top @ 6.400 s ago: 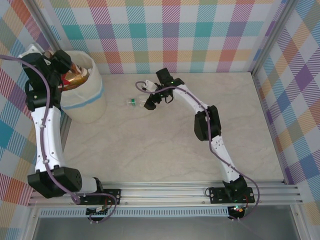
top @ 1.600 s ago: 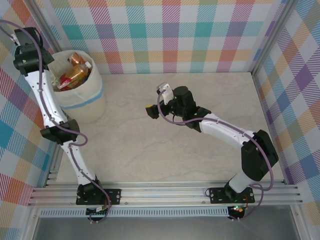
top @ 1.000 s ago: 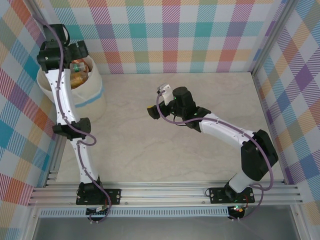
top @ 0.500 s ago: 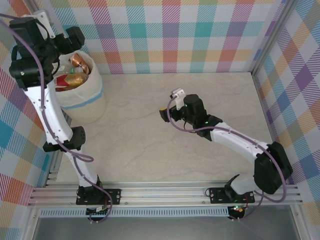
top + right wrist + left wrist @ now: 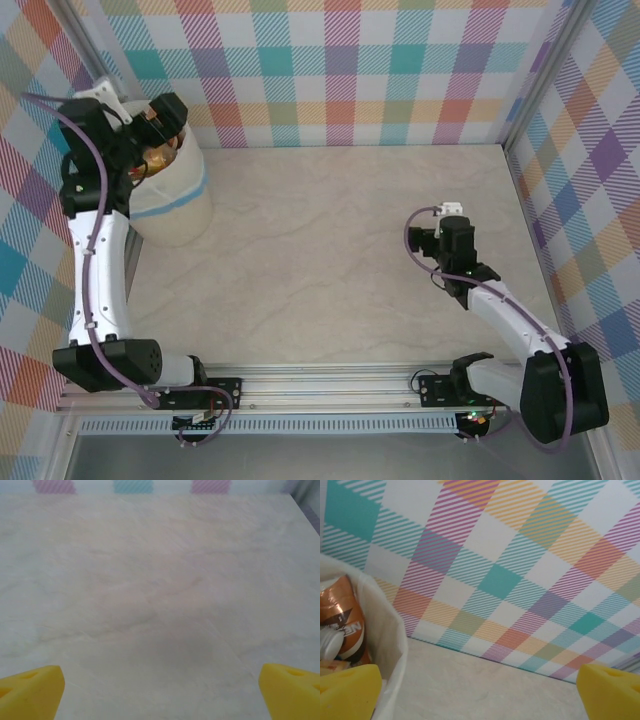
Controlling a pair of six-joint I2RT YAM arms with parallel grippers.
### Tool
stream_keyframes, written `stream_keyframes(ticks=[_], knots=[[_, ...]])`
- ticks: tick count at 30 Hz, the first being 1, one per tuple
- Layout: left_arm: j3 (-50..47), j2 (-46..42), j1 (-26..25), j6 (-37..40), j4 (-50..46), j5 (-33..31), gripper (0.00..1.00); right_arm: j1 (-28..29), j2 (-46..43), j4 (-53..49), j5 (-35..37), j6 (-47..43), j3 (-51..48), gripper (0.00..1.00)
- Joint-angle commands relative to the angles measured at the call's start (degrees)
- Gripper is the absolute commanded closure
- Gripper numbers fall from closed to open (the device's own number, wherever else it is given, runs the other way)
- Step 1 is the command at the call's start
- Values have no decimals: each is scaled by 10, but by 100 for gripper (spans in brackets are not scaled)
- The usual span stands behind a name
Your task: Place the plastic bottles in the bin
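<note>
The bin (image 5: 172,205), a cream-white tub with a pale blue band, stands at the far left of the table. Plastic bottles (image 5: 157,153) lie inside it, partly hidden by my left arm. In the left wrist view a bottle with a coppery brown label (image 5: 346,622) and a white cap leans against the bin's wall (image 5: 387,635). My left gripper (image 5: 168,112) hangs over the bin's far rim, open, with nothing between its yellow fingertips (image 5: 347,692). My right gripper (image 5: 424,243) is open and empty above bare table at the right, its yellow fingertips (image 5: 30,690) wide apart.
Plaid walls (image 5: 340,60) close the table at the back and on both sides. A metal rail (image 5: 330,385) runs along the near edge by the arm bases. Pale marbled tabletop (image 5: 160,580) lies under the right gripper.
My right arm has pulled back from mid-table toward the near right. My left gripper has shifted right, over the bin's far rim. Both grippers stay open.
</note>
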Motion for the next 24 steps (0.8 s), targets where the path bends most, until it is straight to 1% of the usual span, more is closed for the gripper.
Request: stream_keyframes(ticks=[1, 2, 4, 5, 7, 9, 11, 13, 15, 17, 18, 20, 22, 24], knots=[[-115, -84, -6, -30, 213, -70, 0, -43, 2, 60, -8, 36, -35, 0], [-172, -112, -7, -41, 253, -97, 0, -58, 11, 80, -25, 38, -44, 0], [-278, -159, -11, -52, 334, -131, 0, -74, 38, 128, -38, 26, -61, 0], [-323, -182, -12, -50, 350, -143, 0, -79, 55, 165, -52, 9, -72, 0], [-388, -213, -15, -27, 345, -146, 0, -85, 93, 235, -70, -15, -88, 0], [-448, -233, -16, 1, 336, -129, 0, -93, 119, 243, -103, -29, -72, 0], [-509, -252, -20, 24, 327, -131, 0, -94, 146, 298, -137, -45, -73, 0], [-587, -267, -27, 40, 361, -157, 0, -93, 168, 348, -171, -70, -73, 0], [-643, -275, -29, 58, 381, -178, 0, -96, 193, 398, -183, -76, -86, 0], [-686, -266, -30, 87, 398, -206, 0, -102, 238, 505, -207, -81, -124, 0], [-702, -256, -31, 97, 413, -212, 0, -105, 258, 548, -203, -75, -131, 0], [-728, -223, -31, 110, 453, -213, 0, -111, 244, 451, -179, -57, -95, 0], [-741, -179, -34, 126, 490, -207, 0, -128, 248, 441, -197, -42, -87, 0], [-744, -133, -44, 149, 519, -209, 0, -129, 248, 446, -197, -42, -88, 0]])
